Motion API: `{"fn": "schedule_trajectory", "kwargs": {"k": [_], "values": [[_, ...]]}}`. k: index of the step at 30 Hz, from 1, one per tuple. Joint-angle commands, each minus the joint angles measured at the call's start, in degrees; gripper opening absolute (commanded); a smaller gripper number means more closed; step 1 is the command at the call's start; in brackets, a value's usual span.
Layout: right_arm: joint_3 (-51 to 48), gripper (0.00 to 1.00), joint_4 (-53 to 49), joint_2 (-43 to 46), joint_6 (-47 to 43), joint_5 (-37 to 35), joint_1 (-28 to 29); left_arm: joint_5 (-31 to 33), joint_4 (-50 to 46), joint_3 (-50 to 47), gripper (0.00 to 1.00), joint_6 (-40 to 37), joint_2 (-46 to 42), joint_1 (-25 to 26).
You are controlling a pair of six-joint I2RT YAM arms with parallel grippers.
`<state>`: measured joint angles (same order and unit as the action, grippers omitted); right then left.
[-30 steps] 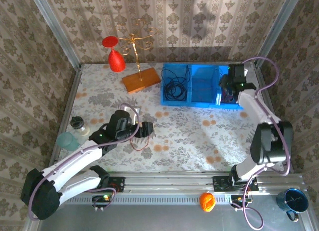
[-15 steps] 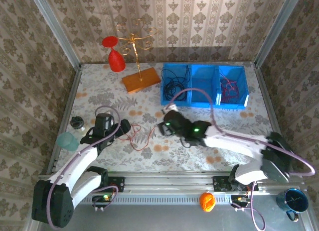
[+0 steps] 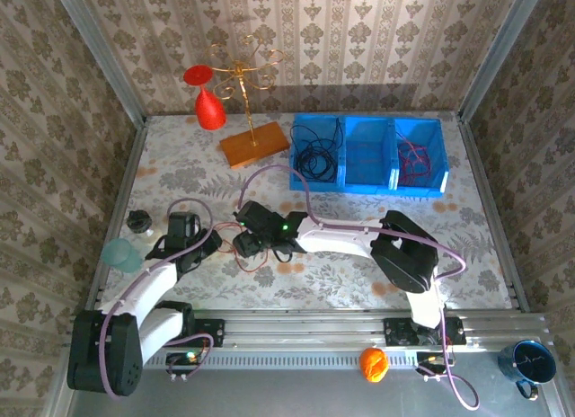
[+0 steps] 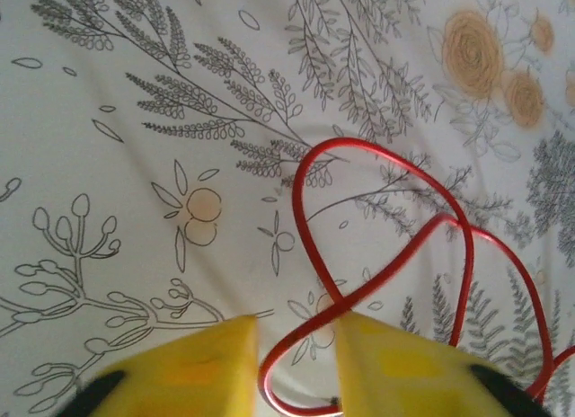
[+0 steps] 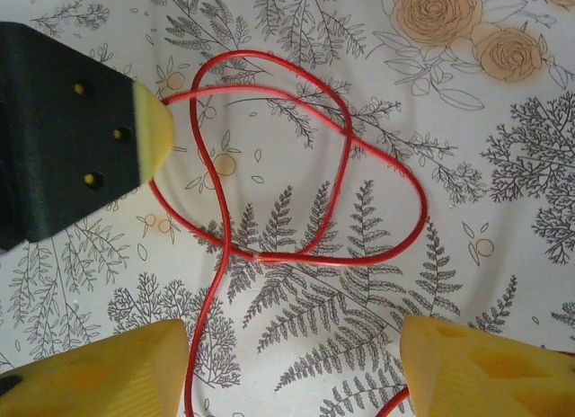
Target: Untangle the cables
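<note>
**Red cable could pull into a knot**

The left tool [image 4: 296, 334] has its fingers close together. The red cable [image 4: 299, 210] lies in the small gap between them and is not squeezed yet. The cable makes crossed loops on the surface [image 3: 467, 237], toward 7 o'clock from the middle. The right tool [image 5: 294, 345] hangs over the loops, spread wide and holding nothing. If the left tool pulls hard, the loops may tighten into a knot. The thin cable may also slip out.

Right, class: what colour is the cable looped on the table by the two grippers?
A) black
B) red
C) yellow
B: the looped cable is plainly red in both wrist views and from above.
</note>
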<state>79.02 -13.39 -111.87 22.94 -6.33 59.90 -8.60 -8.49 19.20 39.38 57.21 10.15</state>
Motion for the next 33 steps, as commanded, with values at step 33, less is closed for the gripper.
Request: {"fn": "schedule_trajectory", "kwargs": {"k": [33], "values": [[-19.3,0.51,6.3,27.6,1.1,5.0,-3.8,-2.7,-9.0,20.9,0.0,-9.3,-11.1,23.7]]}}
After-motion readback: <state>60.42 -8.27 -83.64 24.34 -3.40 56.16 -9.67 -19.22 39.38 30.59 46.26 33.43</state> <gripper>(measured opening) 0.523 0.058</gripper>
